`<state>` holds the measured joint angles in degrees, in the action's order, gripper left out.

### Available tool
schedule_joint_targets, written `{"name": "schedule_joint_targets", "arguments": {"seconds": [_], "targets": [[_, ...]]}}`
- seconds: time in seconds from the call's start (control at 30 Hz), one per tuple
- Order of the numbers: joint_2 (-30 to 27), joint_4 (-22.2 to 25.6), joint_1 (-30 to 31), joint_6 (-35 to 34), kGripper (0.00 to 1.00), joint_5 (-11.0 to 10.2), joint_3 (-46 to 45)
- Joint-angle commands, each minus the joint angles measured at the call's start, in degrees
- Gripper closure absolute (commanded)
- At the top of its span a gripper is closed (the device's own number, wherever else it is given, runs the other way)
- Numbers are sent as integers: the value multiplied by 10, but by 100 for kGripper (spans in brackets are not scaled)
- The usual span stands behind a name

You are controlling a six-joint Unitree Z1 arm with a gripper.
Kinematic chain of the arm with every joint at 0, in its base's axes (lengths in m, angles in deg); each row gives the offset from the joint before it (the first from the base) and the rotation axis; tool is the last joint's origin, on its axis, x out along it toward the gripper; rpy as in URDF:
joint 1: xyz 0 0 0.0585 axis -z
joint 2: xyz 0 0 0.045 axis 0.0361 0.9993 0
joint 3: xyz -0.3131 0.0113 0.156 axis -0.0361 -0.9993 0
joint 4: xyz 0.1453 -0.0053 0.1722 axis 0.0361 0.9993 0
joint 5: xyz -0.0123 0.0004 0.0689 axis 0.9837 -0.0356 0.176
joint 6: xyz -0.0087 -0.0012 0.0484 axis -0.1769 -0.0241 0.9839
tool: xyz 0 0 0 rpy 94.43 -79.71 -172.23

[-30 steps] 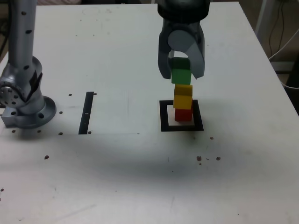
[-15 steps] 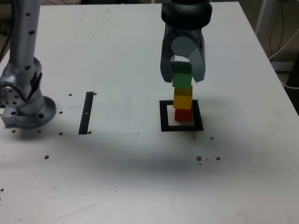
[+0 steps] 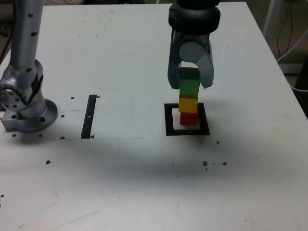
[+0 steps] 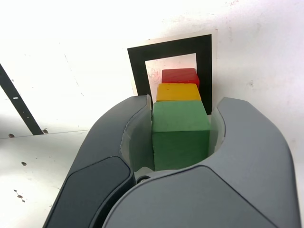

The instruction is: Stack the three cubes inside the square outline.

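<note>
In the exterior view, the gripper (image 3: 189, 83), two curved, smooth grey jaws with rounded outer edges, pinches the flat-sided green cube (image 3: 189, 83) between its fingers at twelve o'clock from the middle of the square outline (image 3: 169, 120). That outline is a flat, thick black band with crisp corners around a white centre. The red cube (image 3: 188, 118) sits inside it, a plain, evenly coloured block, with the yellow cube (image 3: 188, 105) on top and the green one above that, overlapping the yellow in both views; whether those two touch I cannot tell. The wrist view shows the green block's faces as matt and faintly scuffed along the edges, with a jaw against each side. At nine o'clock from the outline in the exterior view lies a narrow black strip (image 3: 88, 116) with straight edges, and farther out that way stands the arm's rounded, glossy grey base (image 3: 31, 118). The pale tabletop (image 3: 120, 187) has a dull sheen, fine scratches and small dark pits, several at five o'clock from the outline.
</note>
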<state>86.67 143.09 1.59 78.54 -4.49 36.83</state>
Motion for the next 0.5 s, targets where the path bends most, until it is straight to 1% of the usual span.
{"name": "schedule_joint_targets", "arguments": {"seconds": [0.0,0.13,0.23,0.33,0.37,0.47], "targets": [[2,-1,-1,-3,90,1,-3],[4,-4,-1,-6,83,0,-8],[6,-7,-1,-7,74,3,-9],[7,-9,-1,-4,61,9,-10],[7,-11,-1,-2,54,11,-10],[6,-16,-1,3,38,12,-13]]}}
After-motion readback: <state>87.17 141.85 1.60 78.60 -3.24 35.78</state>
